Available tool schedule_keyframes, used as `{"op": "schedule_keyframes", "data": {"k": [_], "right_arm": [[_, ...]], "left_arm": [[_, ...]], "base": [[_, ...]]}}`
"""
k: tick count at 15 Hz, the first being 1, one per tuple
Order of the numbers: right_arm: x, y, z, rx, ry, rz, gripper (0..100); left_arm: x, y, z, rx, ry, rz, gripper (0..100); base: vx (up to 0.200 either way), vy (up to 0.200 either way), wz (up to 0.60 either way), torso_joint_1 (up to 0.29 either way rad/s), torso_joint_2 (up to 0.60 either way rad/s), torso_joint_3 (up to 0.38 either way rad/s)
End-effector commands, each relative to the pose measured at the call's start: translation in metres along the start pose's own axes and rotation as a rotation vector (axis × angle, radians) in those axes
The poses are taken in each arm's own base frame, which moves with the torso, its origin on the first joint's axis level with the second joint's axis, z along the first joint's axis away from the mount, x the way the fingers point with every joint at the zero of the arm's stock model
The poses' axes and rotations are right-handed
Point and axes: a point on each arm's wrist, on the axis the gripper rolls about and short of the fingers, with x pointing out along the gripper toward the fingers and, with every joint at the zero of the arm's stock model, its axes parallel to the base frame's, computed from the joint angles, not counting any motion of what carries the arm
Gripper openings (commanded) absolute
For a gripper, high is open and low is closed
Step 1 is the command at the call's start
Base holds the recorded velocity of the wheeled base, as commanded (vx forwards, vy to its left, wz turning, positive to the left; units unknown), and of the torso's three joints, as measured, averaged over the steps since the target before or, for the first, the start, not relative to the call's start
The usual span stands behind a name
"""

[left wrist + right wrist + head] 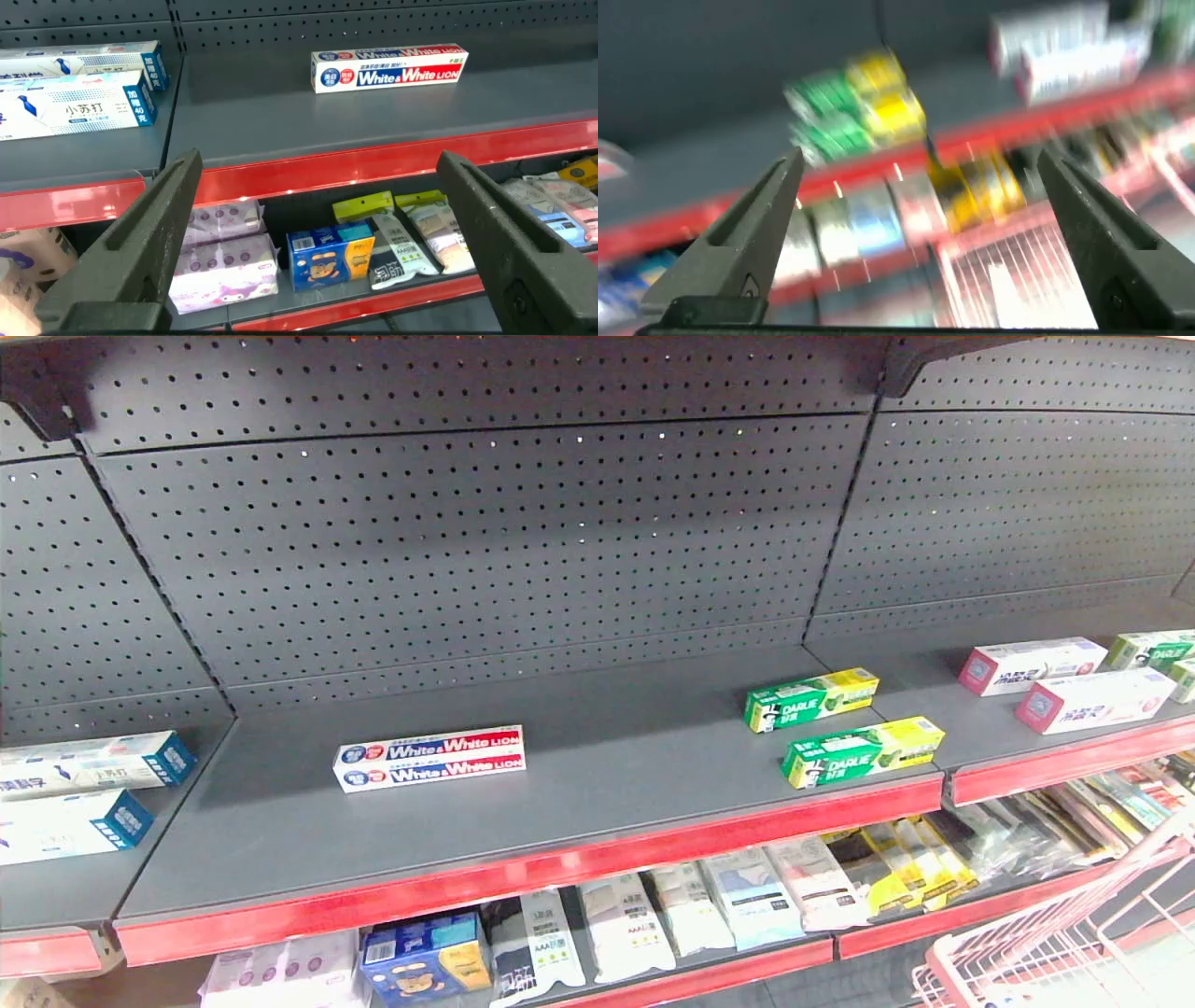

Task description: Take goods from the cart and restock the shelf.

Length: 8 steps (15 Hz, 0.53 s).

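The left claw (320, 161) and right claw (920, 161) both gape empty; the cart (936, 959) sits lower right of the head view, a toothpaste box (429, 758) left of centre on the shelf (597, 803). Such cartons look light, stiff but crushable, so pinch the long sides at mid-length.

Even, fairly bright light falls from above onto the shelf deck (597, 756), leaving a soft dark band along its far side under the pegboard back (485, 541) — where a few holes glint — and the lower shelf (709, 975) sits dimmer beneath it. In the head view straight shelf lines bow toward the left and right edges; in the right wrist view the green boxes (850, 112) and their surroundings are smeared into streaks.
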Motion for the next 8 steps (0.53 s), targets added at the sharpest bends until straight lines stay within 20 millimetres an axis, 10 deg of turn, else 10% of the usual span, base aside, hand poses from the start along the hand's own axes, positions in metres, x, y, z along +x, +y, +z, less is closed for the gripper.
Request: {"op": "schedule_keyframes", "data": {"k": [1,8], "right_arm": [[0.121,-0.060,-0.063,0.021,0.726,-0.177,100],[0.145,-0.135,-0.168,-0.133,0.969,-0.086,100]], "left_arm": [[0.000,0.000,0.000,0.001,0.001,0.000,100],[0.000,0.000,0.000,-0.001,0.001,0.000,100]], "base": [[0.000,0.000,0.00,0.000,0.00,0.000],[0.000,0.000,0.00,0.000,0.00,0.000]]}}
